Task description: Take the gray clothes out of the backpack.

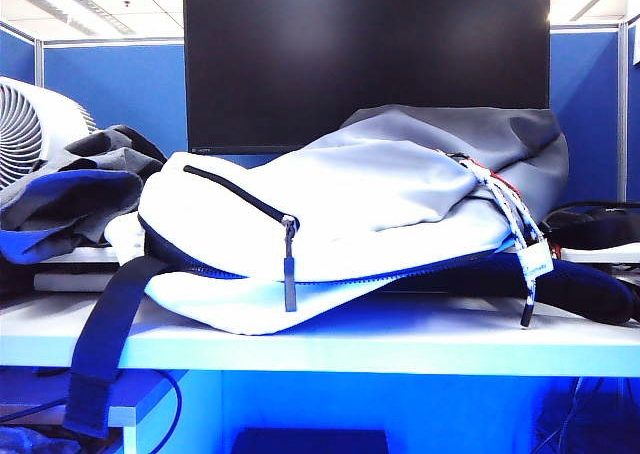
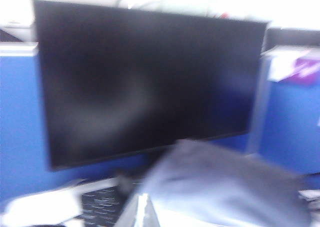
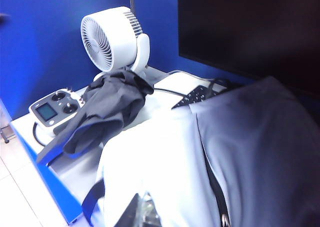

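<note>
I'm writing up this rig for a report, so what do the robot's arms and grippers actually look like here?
Very little shows. The right gripper is a sliver at the edge of its wrist view, dark with a glossy, clear-looking piece. The left gripper is a blurred pale sliver at the edge of its own view. The exterior view shows neither arm, so arm colours, cables and markings cannot be told.

Place: an office cubicle.
Walls: blue partition panels (image 1: 110,94) with pale metal trim close in the space.
Ceiling: tiled, with fluorescent light panels (image 1: 90,9).
Screen: a large dark monitor (image 1: 365,59) stands at the back.
Desk: white desk (image 1: 400,339), with a white desk fan (image 3: 112,39), a keyboard (image 3: 197,94) and cables.
</note>
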Action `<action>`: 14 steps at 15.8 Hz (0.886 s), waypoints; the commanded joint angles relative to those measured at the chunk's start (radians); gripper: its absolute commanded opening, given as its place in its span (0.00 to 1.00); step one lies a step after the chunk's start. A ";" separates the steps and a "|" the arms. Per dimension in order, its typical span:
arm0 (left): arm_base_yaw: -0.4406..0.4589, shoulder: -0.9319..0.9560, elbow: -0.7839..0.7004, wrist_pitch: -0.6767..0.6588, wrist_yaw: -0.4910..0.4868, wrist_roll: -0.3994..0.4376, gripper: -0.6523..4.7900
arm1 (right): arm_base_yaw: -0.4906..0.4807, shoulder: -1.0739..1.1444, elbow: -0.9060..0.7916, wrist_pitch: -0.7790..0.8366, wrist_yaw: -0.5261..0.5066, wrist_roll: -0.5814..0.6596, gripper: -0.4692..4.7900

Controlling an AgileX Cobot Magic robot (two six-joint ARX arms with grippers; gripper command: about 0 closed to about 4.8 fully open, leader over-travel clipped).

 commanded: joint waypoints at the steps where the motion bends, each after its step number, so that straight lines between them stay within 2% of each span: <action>1: -0.022 -0.219 -0.136 -0.032 -0.051 -0.132 0.11 | 0.001 -0.145 -0.092 0.015 0.005 0.011 0.08; 3: -0.022 -0.428 -0.248 -0.090 -0.127 -0.134 0.11 | 0.001 -0.285 -0.202 0.068 0.061 0.040 0.08; 4: -0.022 -0.612 -0.342 -0.165 -0.161 -0.161 0.11 | 0.001 -0.403 -0.302 0.114 0.135 0.063 0.08; 6: -0.022 -0.788 -0.406 -0.300 -0.185 -0.195 0.11 | 0.002 -0.513 -0.404 0.132 0.164 0.113 0.08; 8: -0.024 -0.787 -0.426 -0.425 -0.129 -0.225 0.11 | 0.002 -0.592 -0.498 0.119 0.154 0.114 0.08; 10: -0.025 -0.789 -0.482 -0.426 -0.106 -0.233 0.11 | 0.006 -0.673 -0.632 0.166 0.184 0.100 0.08; 12: -0.031 -0.789 -0.568 -0.376 -0.098 -0.233 0.11 | 0.007 -0.771 -0.815 0.306 0.169 0.100 0.08; 14: -0.032 -0.789 -0.658 -0.313 -0.065 -0.233 0.11 | 0.005 -0.821 -1.008 0.529 0.169 0.108 0.08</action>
